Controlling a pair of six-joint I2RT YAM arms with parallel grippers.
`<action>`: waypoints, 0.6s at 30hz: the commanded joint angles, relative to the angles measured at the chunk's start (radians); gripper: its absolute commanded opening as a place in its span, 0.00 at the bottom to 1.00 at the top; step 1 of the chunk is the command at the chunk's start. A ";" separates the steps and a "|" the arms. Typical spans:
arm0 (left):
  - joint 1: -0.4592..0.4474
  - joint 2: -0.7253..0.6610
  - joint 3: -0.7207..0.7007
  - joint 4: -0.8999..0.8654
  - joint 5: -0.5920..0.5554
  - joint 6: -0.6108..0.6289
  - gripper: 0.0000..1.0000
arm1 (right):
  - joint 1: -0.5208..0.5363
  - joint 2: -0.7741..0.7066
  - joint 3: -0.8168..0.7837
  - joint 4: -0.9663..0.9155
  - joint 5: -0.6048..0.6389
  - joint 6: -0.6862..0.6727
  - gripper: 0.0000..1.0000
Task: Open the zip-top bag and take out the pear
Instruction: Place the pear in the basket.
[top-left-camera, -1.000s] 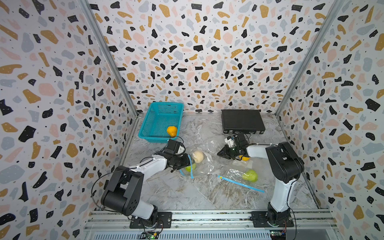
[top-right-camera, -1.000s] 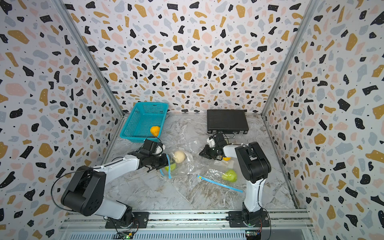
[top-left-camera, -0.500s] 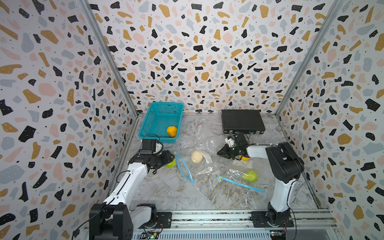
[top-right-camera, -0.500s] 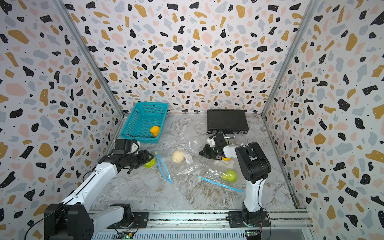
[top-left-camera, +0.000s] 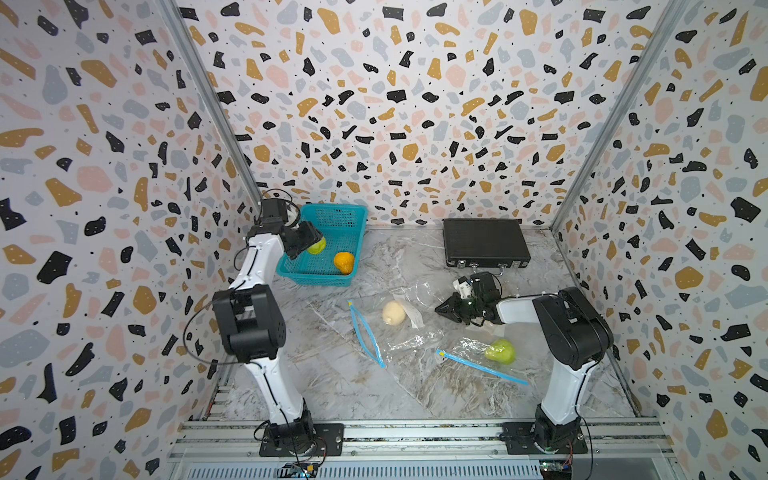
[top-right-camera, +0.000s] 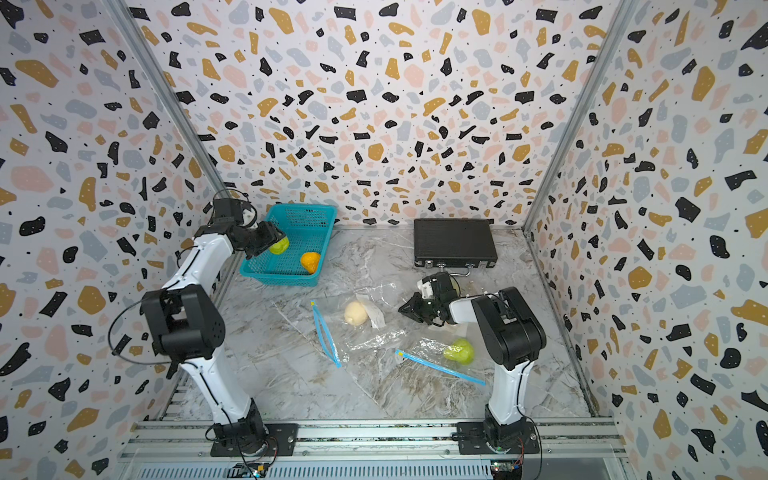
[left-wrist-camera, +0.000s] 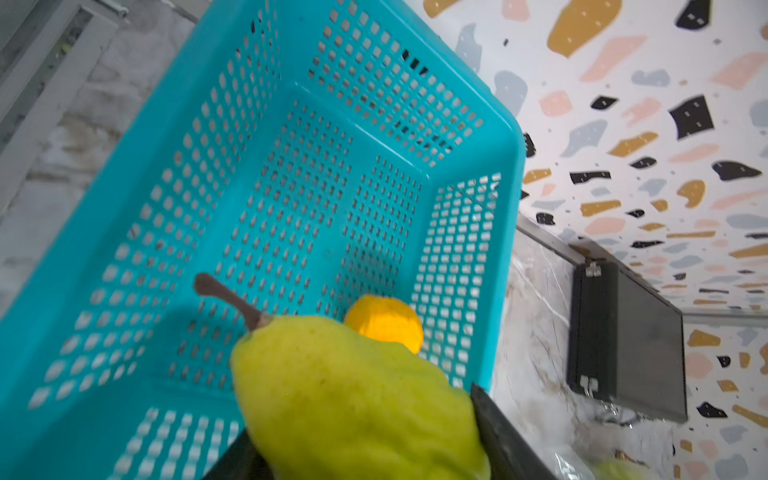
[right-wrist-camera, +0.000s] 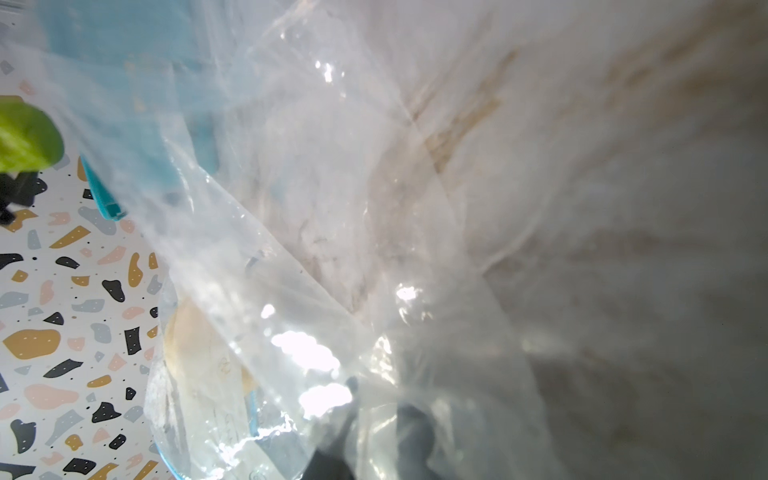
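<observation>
1. Pear (top-left-camera: 317, 246) — already out of the zip-top bag (top-left-camera: 405, 343), clamped in the left gripper (top-left-camera: 311, 244) above the teal basket (top-left-camera: 334, 209).
2. The right gripper (top-left-camera: 445, 309) pinches the bag's far edge on the desk (top-left-camera: 332, 386).
3. Step in hand: drop-off — the next move likely calls for lowering, then spreading the jaws.

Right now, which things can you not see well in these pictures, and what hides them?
- Left wrist view: the yellow-green pear covers the left fingers almost wholly.
- Right wrist view: the clear plastic zip-top bag blurs the right fingers.
- Same left view: the pear hides part of the round orange fruit in the turquoise basket.
</observation>
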 joint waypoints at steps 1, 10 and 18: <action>-0.001 0.125 0.112 -0.094 0.012 0.031 0.61 | -0.003 -0.011 -0.003 0.014 -0.010 0.020 0.20; 0.005 -0.096 -0.063 -0.061 0.080 0.028 0.97 | 0.002 -0.017 0.035 -0.028 -0.014 -0.008 0.20; -0.030 -0.778 -0.785 0.103 0.182 -0.127 0.73 | 0.005 -0.029 0.068 -0.080 -0.014 -0.037 0.19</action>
